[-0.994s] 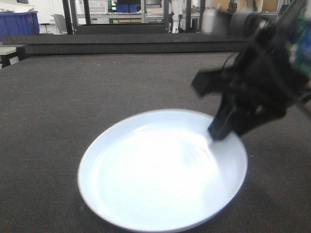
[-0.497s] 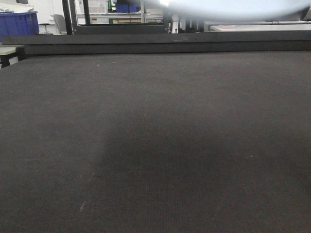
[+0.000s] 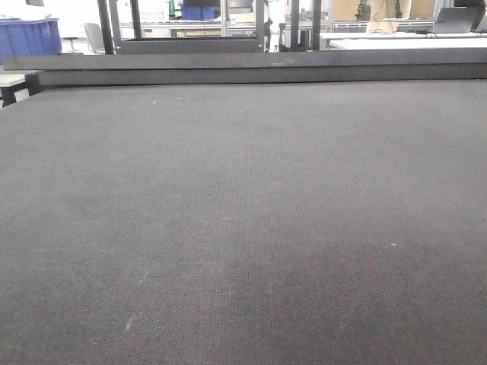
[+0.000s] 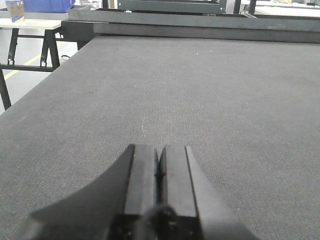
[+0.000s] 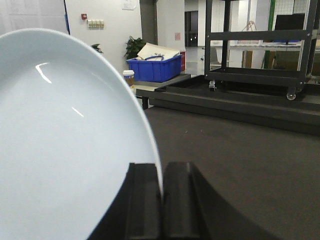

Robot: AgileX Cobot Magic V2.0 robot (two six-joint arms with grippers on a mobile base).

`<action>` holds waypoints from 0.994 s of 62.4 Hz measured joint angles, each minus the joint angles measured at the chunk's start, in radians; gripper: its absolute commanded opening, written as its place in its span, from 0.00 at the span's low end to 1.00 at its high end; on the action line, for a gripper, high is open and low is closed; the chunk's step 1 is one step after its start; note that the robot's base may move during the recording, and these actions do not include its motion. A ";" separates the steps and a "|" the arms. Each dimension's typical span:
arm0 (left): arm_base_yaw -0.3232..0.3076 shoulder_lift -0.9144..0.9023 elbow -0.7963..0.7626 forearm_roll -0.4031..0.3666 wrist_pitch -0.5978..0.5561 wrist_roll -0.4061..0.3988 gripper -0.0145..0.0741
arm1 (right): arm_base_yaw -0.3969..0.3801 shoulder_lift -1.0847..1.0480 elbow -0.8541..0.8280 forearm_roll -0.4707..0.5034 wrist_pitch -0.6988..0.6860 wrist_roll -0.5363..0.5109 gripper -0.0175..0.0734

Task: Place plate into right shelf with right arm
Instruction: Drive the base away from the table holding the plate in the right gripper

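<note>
The plate [image 5: 65, 150] is plain white, the table [image 3: 243, 228] finely woven dark grey, the bin [image 5: 154, 68] blue.

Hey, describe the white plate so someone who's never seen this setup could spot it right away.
Find the wide dark grey fabric tabletop. Over it, the black right gripper is shut on the rim of a glossy white round plate. It is the only plain white, shiny thing there; the blue plastic bin behind is boxy and coloured.

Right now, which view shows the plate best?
The right wrist view: the plate fills its left side, rim clamped by the right gripper. The front-facing and left wrist views show none of it.
</note>
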 measured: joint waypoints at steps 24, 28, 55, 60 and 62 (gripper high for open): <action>0.000 0.000 0.000 0.000 0.000 0.000 0.11 | 0.000 -0.066 0.135 -0.002 -0.236 0.000 0.25; 0.000 0.000 0.000 0.000 0.000 0.000 0.11 | 0.000 -0.066 0.139 -0.002 -0.253 0.000 0.25; 0.000 0.000 0.000 0.000 0.000 0.000 0.11 | 0.000 -0.066 0.144 -0.002 -0.263 0.000 0.25; 0.000 0.000 0.000 0.000 0.000 0.000 0.11 | 0.000 -0.066 0.144 -0.002 -0.263 0.000 0.25; 0.000 0.000 0.000 0.000 0.000 0.000 0.11 | 0.000 -0.066 0.144 -0.002 -0.263 0.000 0.25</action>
